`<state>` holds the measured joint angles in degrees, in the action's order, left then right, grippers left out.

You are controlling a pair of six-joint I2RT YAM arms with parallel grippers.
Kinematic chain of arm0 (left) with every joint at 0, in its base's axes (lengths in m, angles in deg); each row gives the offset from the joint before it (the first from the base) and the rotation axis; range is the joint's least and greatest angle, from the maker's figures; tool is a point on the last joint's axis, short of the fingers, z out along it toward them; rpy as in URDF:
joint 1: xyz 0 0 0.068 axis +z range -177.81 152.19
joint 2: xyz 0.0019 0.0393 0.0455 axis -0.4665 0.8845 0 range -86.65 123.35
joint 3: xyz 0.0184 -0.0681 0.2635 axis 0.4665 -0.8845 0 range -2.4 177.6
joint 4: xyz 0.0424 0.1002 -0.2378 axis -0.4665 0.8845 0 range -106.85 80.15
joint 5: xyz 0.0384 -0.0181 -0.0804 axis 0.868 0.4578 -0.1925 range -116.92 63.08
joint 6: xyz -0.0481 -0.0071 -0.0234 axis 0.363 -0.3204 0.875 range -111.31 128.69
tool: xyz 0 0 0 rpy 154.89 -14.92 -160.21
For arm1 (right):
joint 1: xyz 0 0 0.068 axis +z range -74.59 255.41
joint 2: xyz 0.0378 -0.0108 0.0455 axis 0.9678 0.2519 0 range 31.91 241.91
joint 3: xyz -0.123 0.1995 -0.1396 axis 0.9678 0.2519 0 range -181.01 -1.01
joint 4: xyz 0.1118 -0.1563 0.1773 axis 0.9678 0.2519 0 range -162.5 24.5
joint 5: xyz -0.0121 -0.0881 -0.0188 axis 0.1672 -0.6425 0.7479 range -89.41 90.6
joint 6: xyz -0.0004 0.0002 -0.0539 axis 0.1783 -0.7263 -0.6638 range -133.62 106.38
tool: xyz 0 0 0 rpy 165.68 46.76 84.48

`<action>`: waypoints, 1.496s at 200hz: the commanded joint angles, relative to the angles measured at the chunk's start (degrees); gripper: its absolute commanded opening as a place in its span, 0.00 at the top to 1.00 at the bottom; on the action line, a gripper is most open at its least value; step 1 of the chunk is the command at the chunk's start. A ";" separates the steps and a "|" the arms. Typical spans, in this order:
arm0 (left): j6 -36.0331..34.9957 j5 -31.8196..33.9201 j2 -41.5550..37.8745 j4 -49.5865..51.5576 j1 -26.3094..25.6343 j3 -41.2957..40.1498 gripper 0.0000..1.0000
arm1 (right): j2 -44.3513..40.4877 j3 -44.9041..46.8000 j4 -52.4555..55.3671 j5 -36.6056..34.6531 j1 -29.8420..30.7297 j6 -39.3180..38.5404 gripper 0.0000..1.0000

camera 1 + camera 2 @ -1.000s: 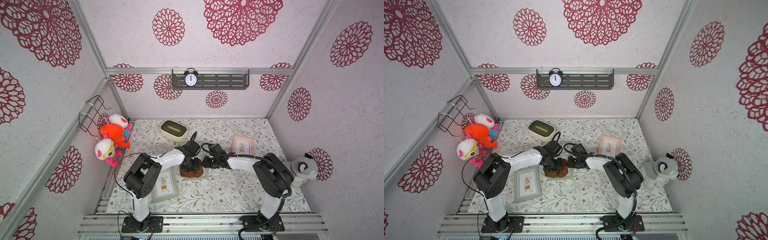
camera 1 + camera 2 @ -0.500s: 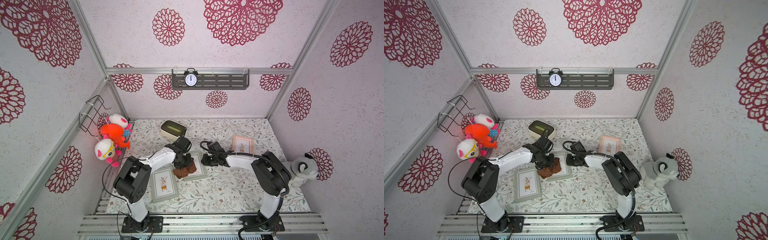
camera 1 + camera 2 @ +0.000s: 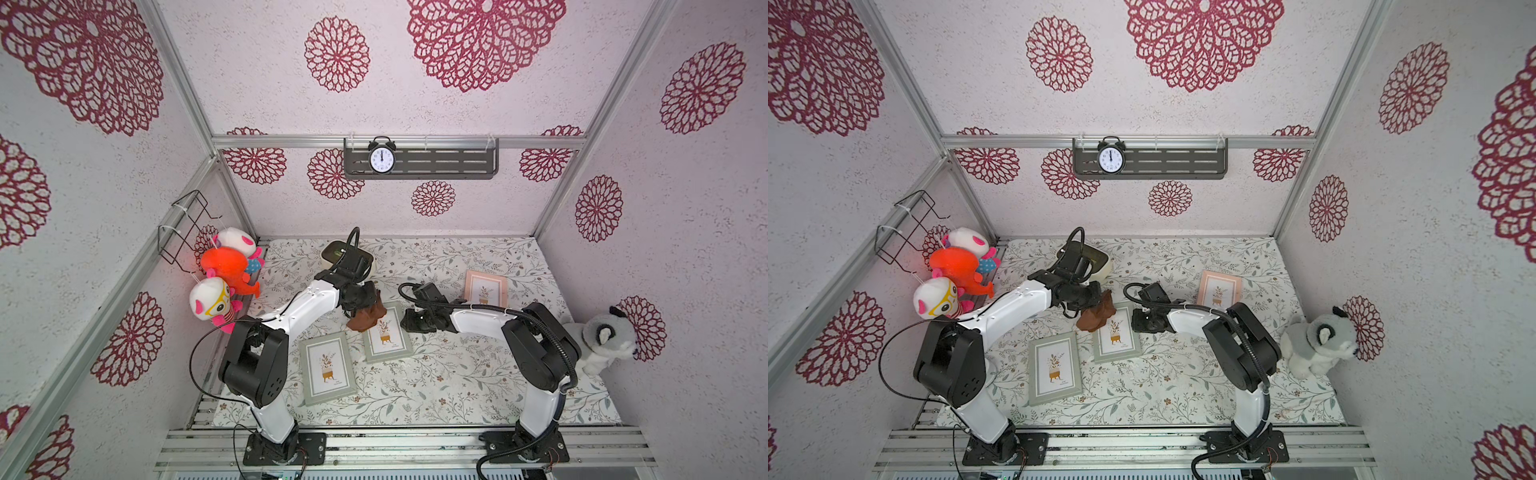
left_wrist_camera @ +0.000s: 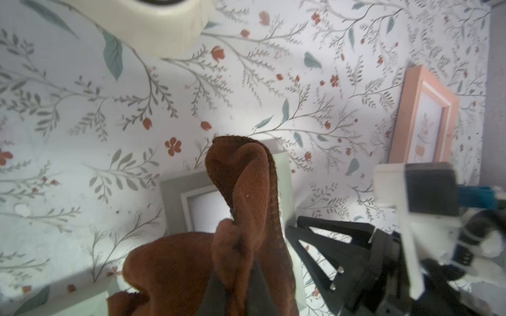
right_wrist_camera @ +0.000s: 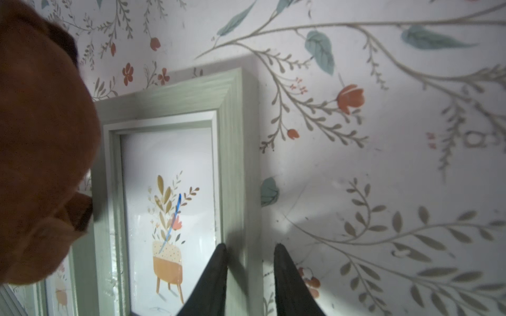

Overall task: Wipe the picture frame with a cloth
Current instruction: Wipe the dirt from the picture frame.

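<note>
My left gripper [image 3: 362, 300] was pressed together on the rust-brown cloth [image 3: 367, 317], pinching a bunched fold. In the left wrist view the cloth [image 4: 246, 208] swallowed my fingertips, so I could not make them out. The rest of it drooped below that gripper onto the far left corner of the sage-green picture frame [image 3: 387, 336], hiding that corner in both top views.

The picture frame [image 3: 1118, 337] lay flat on the floral tablecloth [image 3: 457, 374], between my two grippers. Its long axis ran away from my bases toward the back wall, nearly straight. The print faced up, the potted plant's legs toward my bases and its leaves toward the cloth.

My right gripper [image 5: 250, 270] sat at the frame's right long rail. One of its fingers [image 5: 216, 281] was on the glass side and the other over the tablecloth, with the rail between the parted jaws. Whether they clamped the rail or only straddled it I could not tell. From above that gripper was just a dark lump.

A second green frame [image 3: 328, 368] lay on the near side of my left gripper, its far right corner close to the cloth in both top views. A pink frame [image 3: 486, 288] lay beyond my right gripper. A cream box [image 3: 332, 257] beyond my left gripper was half hidden by that arm and cut off in the left wrist view.
</note>
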<state>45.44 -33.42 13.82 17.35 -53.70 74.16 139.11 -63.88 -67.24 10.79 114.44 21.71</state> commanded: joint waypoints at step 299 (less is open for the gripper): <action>-10.88 6.76 20.65 6.77 -4.57 21.06 1.00 | -5.45 12.20 1.21 -3.52 3.29 4.80 0.72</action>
<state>36.20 -23.91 31.17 25.19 -56.45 92.54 134.15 -55.31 -72.99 9.50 116.62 24.99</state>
